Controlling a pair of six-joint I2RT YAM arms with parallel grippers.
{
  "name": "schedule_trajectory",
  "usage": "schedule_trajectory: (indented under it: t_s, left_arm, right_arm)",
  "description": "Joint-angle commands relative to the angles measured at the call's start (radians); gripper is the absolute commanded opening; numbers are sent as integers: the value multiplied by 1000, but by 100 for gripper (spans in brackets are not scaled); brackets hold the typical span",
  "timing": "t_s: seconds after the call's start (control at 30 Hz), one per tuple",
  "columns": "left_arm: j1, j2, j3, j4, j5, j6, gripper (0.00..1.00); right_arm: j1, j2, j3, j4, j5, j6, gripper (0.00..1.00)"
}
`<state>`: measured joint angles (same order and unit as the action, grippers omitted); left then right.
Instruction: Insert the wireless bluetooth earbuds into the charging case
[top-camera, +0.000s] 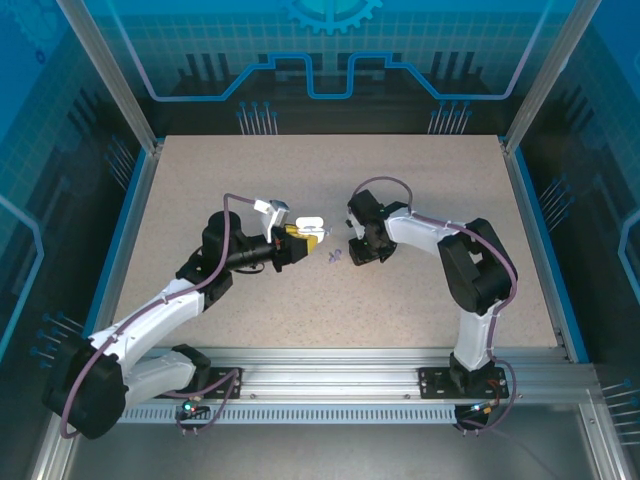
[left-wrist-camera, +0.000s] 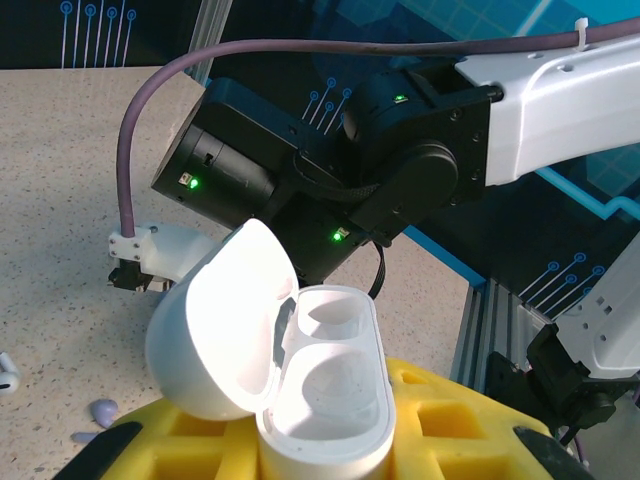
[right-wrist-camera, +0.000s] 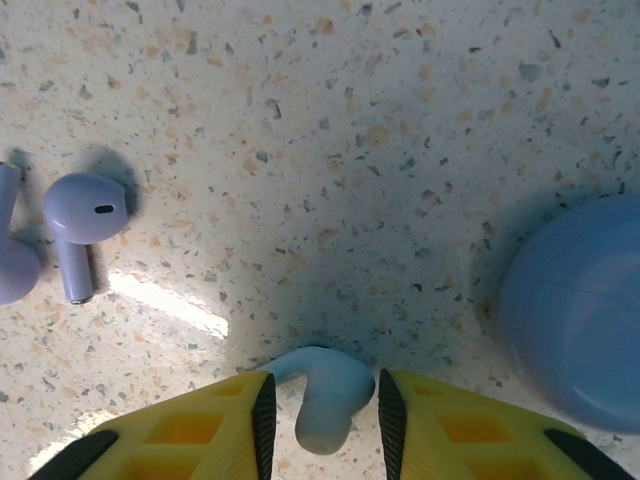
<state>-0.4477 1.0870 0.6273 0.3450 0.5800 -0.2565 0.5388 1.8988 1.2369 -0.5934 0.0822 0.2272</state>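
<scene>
Item: charging case (left-wrist-camera: 325, 400), white, lid (left-wrist-camera: 215, 330) hinged fully open, two empty sockets facing up; clamped at its base between the yellow fingers of the left pincer (top-camera: 305, 238), which holds it above the speckled worktop (right-wrist-camera: 350, 150), left of centre. Item: right pincer (right-wrist-camera: 322, 380), jaws narrow, pads either side of one earbud (right-wrist-camera: 325, 410), bulb end toward the far side, stem pointing back between the fingers; judged not yet a grip, though whether the piece is off the worktop cannot be told. Items loose on the worktop: second earbud (right-wrist-camera: 85, 212), and third earbud (right-wrist-camera: 12, 265) just beside it at the left edge, both well apart from the pincer. Item: rounded pale-blue shape (right-wrist-camera: 580, 310), right edge, identity unclear. Handling note for the step in hand, securing and carrying the earbud: the piece is tiny and smooth, so pressure wants to be firm without squeezing it out sideways; raise it straight up, clear of the loose pieces; turn the stem downward before reaching the case; come in from the side away from the open lid; choose the socket whose contour matches; the case-holding arm should not move.
</scene>
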Motion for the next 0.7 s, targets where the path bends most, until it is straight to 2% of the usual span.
schedule_trajectory:
  t_s: [0.0,0.27,0.4,0.67]
  left_arm:
    - [5,1,37,1,26,18,16]
    - [5,-9,35,-7,21,23,16]
    - [6,-12,35,-13,20,26,16]
    - [4,-11,37,-8,21,24,16]
  right_arm:
    - [10,7,3,-11,-1,8,37]
    - [-16,12,-14,26,-81,15,41]
    - [-28,16,-24,38,-107,18,37]
    - [-30,29,-27,26,-73,24,32]
